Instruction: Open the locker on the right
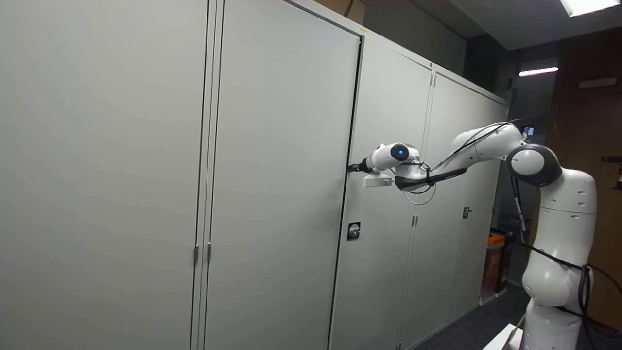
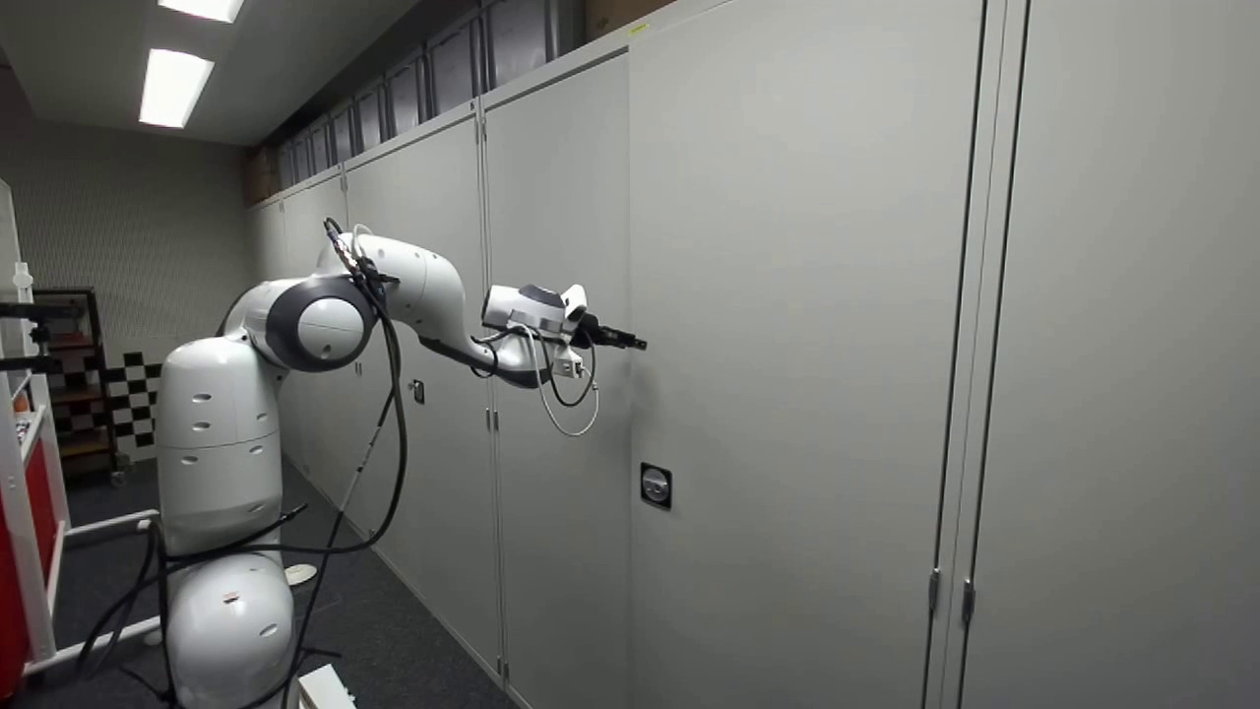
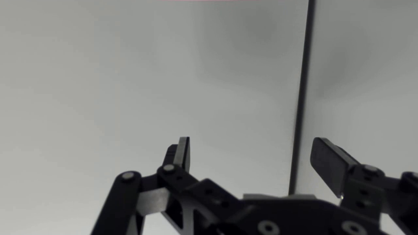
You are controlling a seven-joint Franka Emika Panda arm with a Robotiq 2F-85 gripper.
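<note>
The locker's right door (image 1: 376,277) is a flat light-grey panel, also in an exterior view (image 2: 807,295). A small black latch (image 1: 354,231), seen in both exterior views (image 2: 656,485), sits near its left edge. A dark narrow gap (image 3: 300,107) runs along that edge; I cannot tell how far the door stands out. The inside and shelves are hidden. My gripper (image 1: 353,168) is at the gap, above latch height, also in an exterior view (image 2: 638,344). In the wrist view my gripper (image 3: 251,140) is open and empty, one finger on each side of the gap. Contact is unclear.
The left door (image 1: 284,146) adjoins the gap. Similar doors with slim vertical hinges continue the cabinet row. Cables (image 2: 399,423) hang from the arm. Orange-lidded bins (image 1: 494,239) and a white frame with red panels (image 2: 44,512) stand further off.
</note>
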